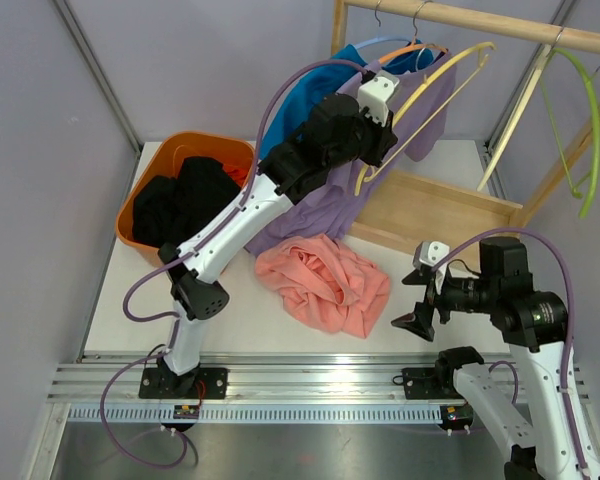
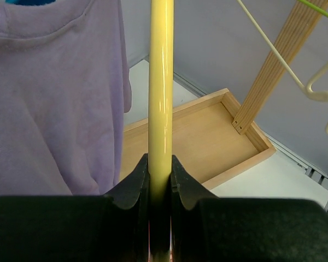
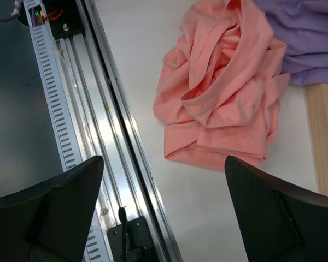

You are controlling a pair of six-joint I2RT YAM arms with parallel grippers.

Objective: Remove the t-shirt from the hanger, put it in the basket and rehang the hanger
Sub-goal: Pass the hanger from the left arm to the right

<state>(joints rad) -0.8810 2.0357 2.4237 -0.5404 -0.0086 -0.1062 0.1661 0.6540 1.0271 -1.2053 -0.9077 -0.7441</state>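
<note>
The yellow hanger (image 2: 160, 82) is clamped in the left gripper (image 2: 159, 164), with the purple t-shirt (image 2: 54, 98) draped just left of its 2 fingers. The hanger is best held firm until it is taken over by the wide-open right gripper (image 3: 164, 169).

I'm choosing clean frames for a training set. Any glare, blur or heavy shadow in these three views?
Top external: even light, soft shadows, nothing blurred. Left wrist: a bright glare streak runs down the yellow hanger; the left gripper clamped on it is near-black with little detail. Right wrist: the pink t-shirt is sharp, the open right gripper only dark silhouettes.
</note>
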